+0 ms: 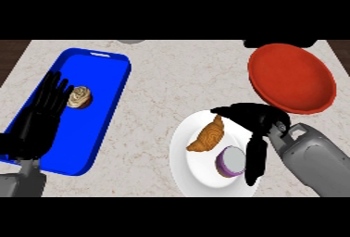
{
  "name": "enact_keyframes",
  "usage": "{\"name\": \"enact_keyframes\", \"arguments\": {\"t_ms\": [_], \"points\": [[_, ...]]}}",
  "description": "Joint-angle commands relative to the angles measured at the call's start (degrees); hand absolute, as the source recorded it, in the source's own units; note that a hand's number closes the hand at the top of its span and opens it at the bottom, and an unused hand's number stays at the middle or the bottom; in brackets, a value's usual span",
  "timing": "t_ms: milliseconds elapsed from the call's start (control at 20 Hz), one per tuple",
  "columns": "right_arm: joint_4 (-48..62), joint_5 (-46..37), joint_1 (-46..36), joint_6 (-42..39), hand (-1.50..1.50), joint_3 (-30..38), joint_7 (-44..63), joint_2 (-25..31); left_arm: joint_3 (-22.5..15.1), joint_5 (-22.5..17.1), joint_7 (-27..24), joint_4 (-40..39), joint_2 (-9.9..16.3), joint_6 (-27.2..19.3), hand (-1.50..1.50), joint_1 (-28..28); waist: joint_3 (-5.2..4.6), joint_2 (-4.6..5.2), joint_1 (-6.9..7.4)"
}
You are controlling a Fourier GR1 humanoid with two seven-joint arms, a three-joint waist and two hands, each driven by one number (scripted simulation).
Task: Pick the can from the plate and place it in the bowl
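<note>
A purple can (pixel 231 162) with a pale grey top stands on the white plate (pixel 193 173) at the lower middle of the head view. My right hand (pixel 263 119) hovers over the plate's right side and is open. Its fingers stretch left past the can's far side, and its thumb (pixel 253 159) hangs down along the can's right side, close to or touching it. The red bowl (pixel 292 77) sits at the upper right, beyond the hand, with nothing in it.
A brown croissant (pixel 208 135) lies on the plate just left of the can. On the left, a blue tray (pixel 104 134) holds a small swirled pastry (pixel 80 97). My left hand (pixel 37 121) rests open over the tray's left edge, fingers up.
</note>
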State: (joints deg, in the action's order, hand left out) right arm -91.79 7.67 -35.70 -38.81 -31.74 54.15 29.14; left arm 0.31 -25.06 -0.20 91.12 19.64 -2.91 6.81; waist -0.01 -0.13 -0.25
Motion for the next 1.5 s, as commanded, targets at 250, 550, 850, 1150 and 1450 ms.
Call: {"name": "enact_keyframes", "arguments": {"t_ms": [250, 550, 850, 1150, 1450], "points": [[-6.6, -13.0, 11.0, -0.9, -1.50, 2.4, -2.8, -3.2, 3.2, 0.3, 1.7, -0.3, -0.4, 3.5, 0.00, 0.0, 0.01, 0.09, 0.24], [-8.9, -18.8, 16.1, -3.4, -1.50, 2.0, -4.4, -4.1, 4.9, 0.8, 2.1, -2.5, -0.9, 5.0, 0.00, 1.8, 0.01, 0.07, 0.09], [1.3, -22.0, 11.3, -8.3, -1.50, 5.4, -8.6, -7.7, 2.9, 4.2, 5.5, 2.5, -4.0, 0.9, 0.00, 1.5, 0.02, 0.09, 0.38], [5.7, -29.8, 12.9, -6.4, 1.50, 2.0, -9.7, -13.8, 4.3, 4.9, 3.4, 1.7, -4.2, 3.9, 0.00, -0.4, 0.01, 0.11, 0.37], [11.3, -35.9, 5.6, -8.2, 1.50, 0.4, -24.5, -9.9, 4.0, 5.8, 1.4, 0.0, -5.3, 4.5, 0.00, 1.5, 0.03, 0.24, 0.76]]}}
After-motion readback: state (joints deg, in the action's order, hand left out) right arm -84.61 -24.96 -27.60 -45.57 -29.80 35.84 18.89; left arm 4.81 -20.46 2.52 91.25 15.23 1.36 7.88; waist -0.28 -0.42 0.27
